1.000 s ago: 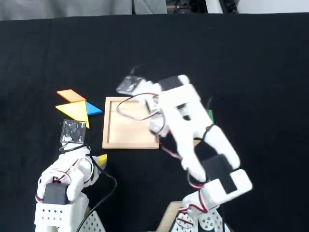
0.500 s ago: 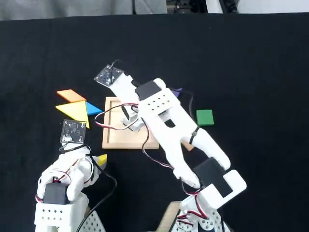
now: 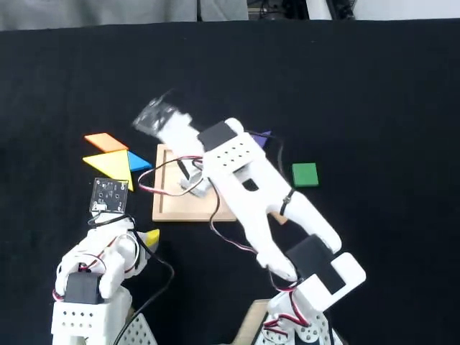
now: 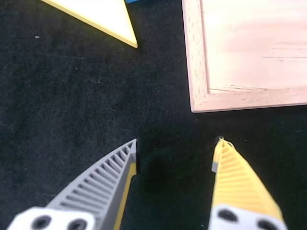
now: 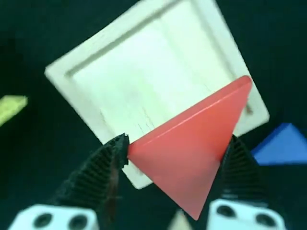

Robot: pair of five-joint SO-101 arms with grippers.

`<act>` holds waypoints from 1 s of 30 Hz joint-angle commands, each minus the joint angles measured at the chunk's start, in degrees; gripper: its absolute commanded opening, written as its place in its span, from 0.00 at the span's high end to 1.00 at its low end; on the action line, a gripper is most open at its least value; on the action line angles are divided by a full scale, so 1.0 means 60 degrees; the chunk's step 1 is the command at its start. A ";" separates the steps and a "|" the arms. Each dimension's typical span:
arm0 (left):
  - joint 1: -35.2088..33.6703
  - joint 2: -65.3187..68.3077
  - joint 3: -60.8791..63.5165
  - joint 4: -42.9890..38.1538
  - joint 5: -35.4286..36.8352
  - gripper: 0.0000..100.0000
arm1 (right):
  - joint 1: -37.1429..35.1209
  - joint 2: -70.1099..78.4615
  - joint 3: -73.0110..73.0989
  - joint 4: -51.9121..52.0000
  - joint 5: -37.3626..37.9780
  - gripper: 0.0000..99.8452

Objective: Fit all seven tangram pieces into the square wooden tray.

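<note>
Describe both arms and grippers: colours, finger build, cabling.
The left arm and right arm are white plastic with black servo blocks and loose red, white and black cables. The left gripper has one grey ribbed finger and one yellow finger; the right gripper has two black ribbed fingers. All sit on white mounts with screw holes.

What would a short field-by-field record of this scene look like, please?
right gripper: shut on red triangle, above tray
left gripper: open, holding nothing, near a tray corner
left of tray, high view: orange piece, yellow triangle, blue triangle
right of tray, high view: green square, purple piece
</note>
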 commanded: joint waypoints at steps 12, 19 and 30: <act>-0.0110 -0.0059 0.0154 0.0015 0.0029 0.74 | -0.0938 -0.0476 0.0344 0.0689 0.7648 0.77; -0.0110 -0.0059 0.0154 0.0015 0.0029 0.74 | -0.0278 0.0344 -0.0491 0.0601 0.7531 0.77; -0.0110 -0.0059 0.0154 0.0015 0.0029 0.74 | 0.0996 0.1414 -0.2996 0.0381 0.1685 0.77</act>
